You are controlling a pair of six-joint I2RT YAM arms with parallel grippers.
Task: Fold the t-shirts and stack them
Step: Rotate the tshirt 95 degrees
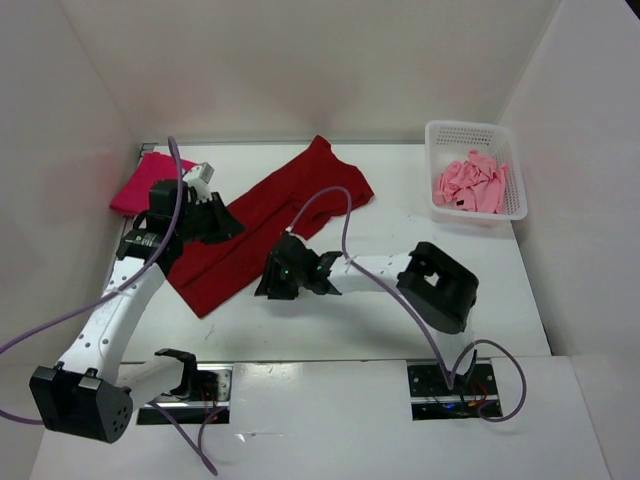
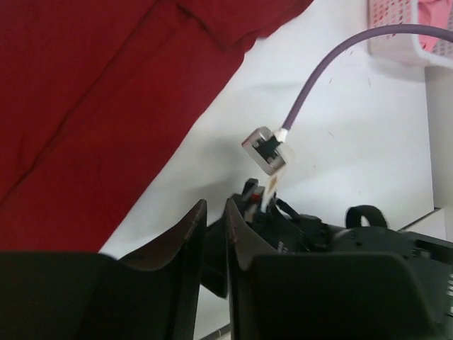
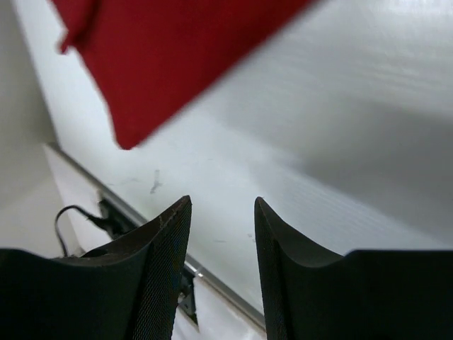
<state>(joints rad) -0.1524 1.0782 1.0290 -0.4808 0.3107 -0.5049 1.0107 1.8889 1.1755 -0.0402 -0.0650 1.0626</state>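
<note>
T-shirts at one moment of the folding task, seen from above and from both wrists. Left gripper (image 1: 236, 227) hung over the left part of the darker red t-shirt (image 1: 270, 215), its jaws drawn to a narrow slit with no cloth visible between them. Right gripper (image 1: 268, 288) hovered just beside that shirt's near edge, its jaws part open and empty, with bare tabletop (image 1: 510, 270) below it in the wrist view. The darker red t-shirt lay spread on a diagonal across the middle of the tabletop, from near the left edge toward the far edge, creased along its length and apparently doubled once. The crimson-magenta t-shirt (image 1: 148, 182) lay as a compact pad in the far left corner. The light pink t-shirt (image 1: 472, 185) sat crumpled in the white basket (image 1: 463, 128) at the far right corner, well apart from both arms. Judged from this layout, one shirt was done, one in hand and one untouched. Hazards: neither gripper held cloth, so a closure here could catch one layer only, or none, and drag the fold askew; the two grippers stood near one another, so a crossing move could knock them together; the right arm's purple cable (image 1: 346, 225), looped over the red cloth, could snag and pull it.
</note>
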